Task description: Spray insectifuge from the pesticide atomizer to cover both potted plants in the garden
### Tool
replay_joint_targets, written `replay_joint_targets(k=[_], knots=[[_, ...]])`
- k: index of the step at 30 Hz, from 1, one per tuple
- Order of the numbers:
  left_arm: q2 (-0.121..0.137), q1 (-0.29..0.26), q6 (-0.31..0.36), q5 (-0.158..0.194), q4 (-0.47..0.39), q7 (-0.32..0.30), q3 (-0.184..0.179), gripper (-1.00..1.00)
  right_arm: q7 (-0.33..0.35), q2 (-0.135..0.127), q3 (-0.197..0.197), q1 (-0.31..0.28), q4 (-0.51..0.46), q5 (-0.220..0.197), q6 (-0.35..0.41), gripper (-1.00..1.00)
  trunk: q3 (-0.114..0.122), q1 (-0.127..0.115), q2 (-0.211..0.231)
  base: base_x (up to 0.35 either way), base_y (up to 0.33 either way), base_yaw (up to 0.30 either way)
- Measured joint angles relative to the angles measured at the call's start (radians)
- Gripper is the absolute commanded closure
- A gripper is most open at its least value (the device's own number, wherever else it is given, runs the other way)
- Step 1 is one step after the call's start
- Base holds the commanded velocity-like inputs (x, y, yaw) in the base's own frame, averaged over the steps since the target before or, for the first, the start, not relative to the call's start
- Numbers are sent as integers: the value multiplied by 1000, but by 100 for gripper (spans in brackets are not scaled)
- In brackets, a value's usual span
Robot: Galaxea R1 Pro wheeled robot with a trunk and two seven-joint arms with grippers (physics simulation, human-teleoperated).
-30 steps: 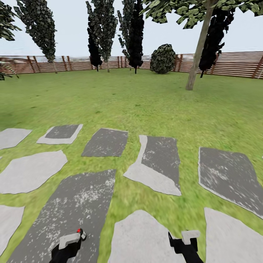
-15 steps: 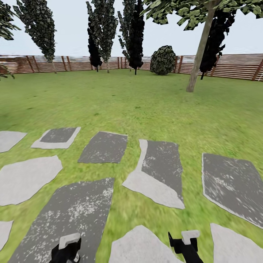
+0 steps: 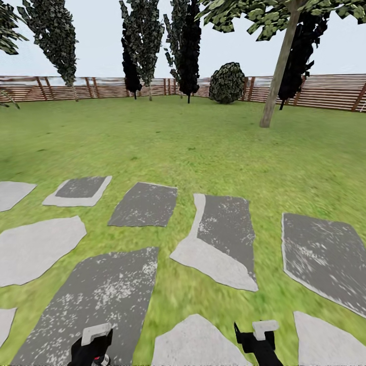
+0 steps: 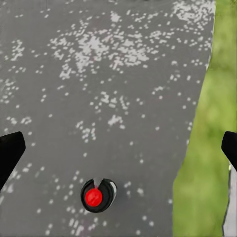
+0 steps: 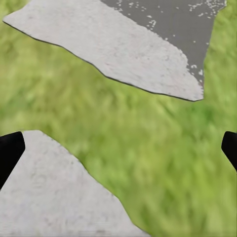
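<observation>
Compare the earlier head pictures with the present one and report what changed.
The whole view slid: the paving stones drifted toward the bottom of the picture and a little leftward, so the robot's camera moved, mostly in the first half second. The small red-topped object on the dark stone, beside the left gripper, dropped to the picture's bottom edge. Both grippers, right one included, kept their open pose, empty. Fence and trees unchanged.

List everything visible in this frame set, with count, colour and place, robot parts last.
Paving slabs: about ten, pale and dark speckled grey, set in the near lawn.
Lawn: one, green, reaching to the fence.
Fence: one, brown slatted wood, along the far edge.
Trees: several, dark foliage, by the fence.
Bush: one, dark, rounded, at the fence.
Small round object: one, black with red centre, on a dark slab under the left claw.
Left claw: fingers apart.
Right claw: fingers apart.
</observation>
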Motion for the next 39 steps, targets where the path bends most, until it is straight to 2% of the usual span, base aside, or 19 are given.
replay_joint_targets(k=[14,23,30,39], knots=[[1,2,-21,-2,2,0,0,-100,0,0,-2,0,0,-1,0,-100,-65,54,-98,0,0,-4],[2,0,-21,-3,2,0,0,-100,0,0,-2,0,0,-1,0,-100,-106,88,-161,0,0,-168],[2,1,-22,-3,1,0,0,-100,0,0,-1,0,0,-1,0,-100,-110,88,-161,-4,1,-60],[2,2,-27,-1,1,0,2,-100,0,0,0,0,0,-1,0,-100,-111,89,-161,-250,124,-120]])
